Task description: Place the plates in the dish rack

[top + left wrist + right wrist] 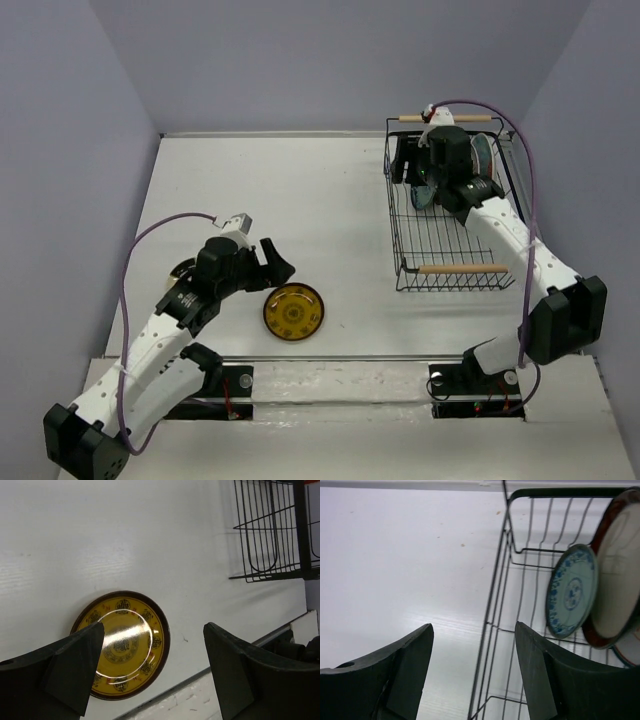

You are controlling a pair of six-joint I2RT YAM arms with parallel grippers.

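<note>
An amber-yellow plate (293, 311) lies flat on the table near the front edge; it also shows in the left wrist view (122, 642). My left gripper (279, 264) (154, 652) is open and empty, hovering just above and left of it. The black wire dish rack (450, 235) stands at the right. My right gripper (416, 180) (474, 652) is open and empty over the rack's far left wall. Inside the rack a small teal-blue plate (571, 591) leans on a dark-red-rimmed cream plate (620, 570). Another plate's rim (631, 652) shows behind them.
A dark round edge (182, 268), perhaps a plate, peeks from under my left arm. The rack's wooden handles sit at its far (445, 118) and near (462, 268) ends. The rack's corner (270, 540) shows in the left wrist view. The table's front lip (330, 358) runs close to the amber plate.
</note>
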